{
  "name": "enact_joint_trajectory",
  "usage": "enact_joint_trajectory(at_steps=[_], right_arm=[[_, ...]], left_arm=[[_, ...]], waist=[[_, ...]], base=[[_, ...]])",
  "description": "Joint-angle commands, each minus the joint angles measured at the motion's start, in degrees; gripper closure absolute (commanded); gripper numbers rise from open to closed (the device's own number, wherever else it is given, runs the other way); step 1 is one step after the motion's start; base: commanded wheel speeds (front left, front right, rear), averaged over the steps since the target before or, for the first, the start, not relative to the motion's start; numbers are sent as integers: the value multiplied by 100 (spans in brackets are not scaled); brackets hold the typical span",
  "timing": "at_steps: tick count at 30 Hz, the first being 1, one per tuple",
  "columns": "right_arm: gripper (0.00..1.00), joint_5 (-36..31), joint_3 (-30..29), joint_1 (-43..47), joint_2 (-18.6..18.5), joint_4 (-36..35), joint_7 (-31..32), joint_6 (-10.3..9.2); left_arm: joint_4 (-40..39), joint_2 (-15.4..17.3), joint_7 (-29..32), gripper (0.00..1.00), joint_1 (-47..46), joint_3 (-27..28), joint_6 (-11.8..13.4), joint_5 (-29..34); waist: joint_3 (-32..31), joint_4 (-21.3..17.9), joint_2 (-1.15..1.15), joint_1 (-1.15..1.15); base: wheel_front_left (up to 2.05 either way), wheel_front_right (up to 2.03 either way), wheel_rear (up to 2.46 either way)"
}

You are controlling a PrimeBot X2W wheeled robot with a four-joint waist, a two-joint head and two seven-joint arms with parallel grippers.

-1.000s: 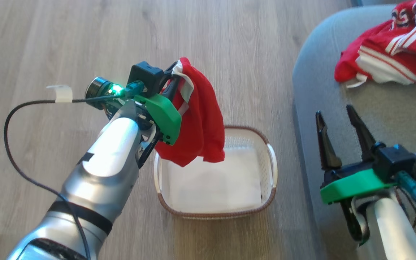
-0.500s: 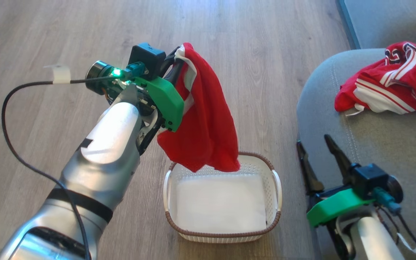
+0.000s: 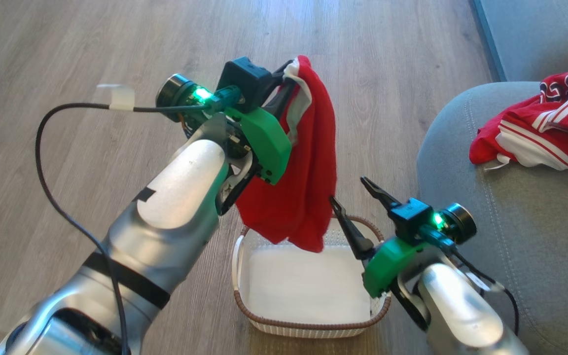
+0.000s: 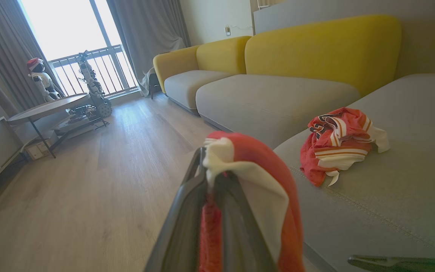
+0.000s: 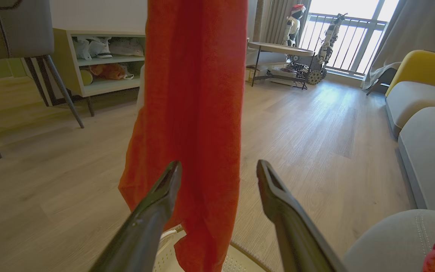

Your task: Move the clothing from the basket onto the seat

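My left gripper is shut on the top edge of a red garment with white trim, which hangs down above the far left part of the white basket. A flat white liner covers the basket's floor. In the left wrist view the cloth drapes over the closed fingers. My right gripper is open and points at the hanging cloth's right edge. From its wrist, the cloth hangs just beyond the spread fingertips. More red and white clothing lies on the grey seat.
The basket stands on wood floor just left of the seat's rounded corner. Further sofa cushions with yellow backs extend beyond it. A round table, a low shelf unit and chair legs stand farther off. A black cable loops from my left wrist.
The head camera has shifted. My right arm swung left from over the seat to beside the hanging garment, fingers still open. The left gripper keeps its hold on the garment.
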Motion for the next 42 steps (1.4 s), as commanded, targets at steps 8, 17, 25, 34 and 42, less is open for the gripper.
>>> enact_joint_trajectory(at_steps=[8, 17, 25, 34, 42], right_arm=[[0, 45, 524, -989, 16, 713, -59, -2], [0, -7, 465, -1393, -100, 927, -64, -2], [54, 234, 976, -1632, -142, 1322, -65, -2], [100, 571, 1230, -1898, -177, 1422, -65, -2], [100, 606, 952, -1985, -271, 1084, -65, -2]], left_arm=[[-273, 99, -81, 100, -387, -133, 59, -278], [-387, 99, -214, 100, -477, -386, 51, -494], [-338, 99, -350, 100, -613, -567, 71, -677], [-90, 98, -453, 100, -654, -640, 47, -869], [229, 98, -534, 100, -470, -547, 71, -1139]], waist=[[-32, 57, 0, 1], [-64, 95, 0, 1], [-71, 108, 0, 1], [-27, 71, 0, 1], [0, -55, 0, 1]], base=[[0, 0, 0], [0, 0, 0], [0, 0, 0], [0, 0, 0], [0, 0, 0]])
